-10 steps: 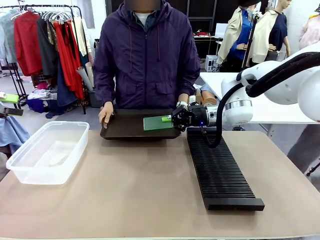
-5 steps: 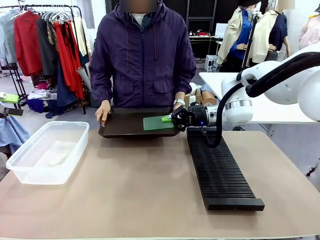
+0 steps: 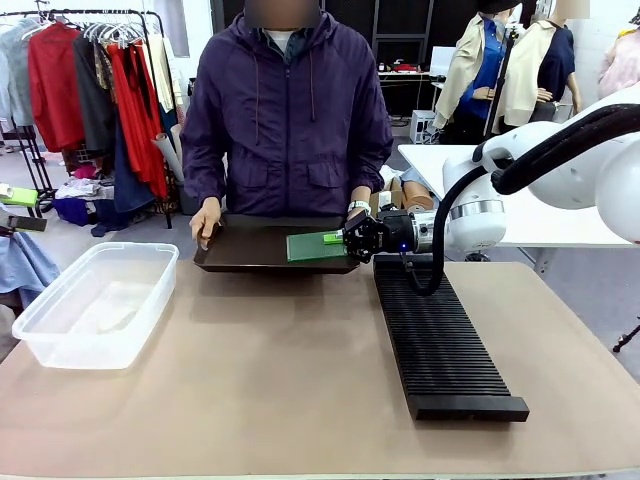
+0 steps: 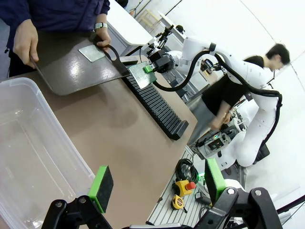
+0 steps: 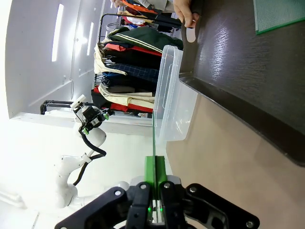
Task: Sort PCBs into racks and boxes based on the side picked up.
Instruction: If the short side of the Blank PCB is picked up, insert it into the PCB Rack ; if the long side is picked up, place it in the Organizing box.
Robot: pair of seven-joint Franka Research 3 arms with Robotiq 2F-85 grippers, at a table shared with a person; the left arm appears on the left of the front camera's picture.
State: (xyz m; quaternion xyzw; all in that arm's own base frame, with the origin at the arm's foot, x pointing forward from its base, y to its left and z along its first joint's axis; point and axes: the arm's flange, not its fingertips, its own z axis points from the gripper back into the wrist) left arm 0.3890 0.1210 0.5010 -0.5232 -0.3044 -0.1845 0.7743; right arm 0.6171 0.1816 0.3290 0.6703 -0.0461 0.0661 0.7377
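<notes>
The left gripper hangs over the near part of the tub, which stands at the left side of the table. Its jaws are spread wide and nothing sits between the green pads

At the far edge, right of the tub, a person in a purple jacket holds a black tray. One hand grips its left end and the other hand is at its right end. The tray's near edge reaches over the table, and whether it rests there I cannot tell. One PCB lies flat on the tray, close to the hand at the right end

A second PCB is off the tray's surface, roughly level above the tray's right end. The right gripper reaches in sideways from the right and is clenched on this board's right edge. In the right wrist view the board shows edge-on, as a thin line rising from between the closed fingers, with the tray and the tub beyond it

Just right of that gripper begins the rack. It is long, black and ribbed, and it runs from the far edge toward the robot across the right half of the table. The held board is just beside the rack's far end, not over its slots
</notes>
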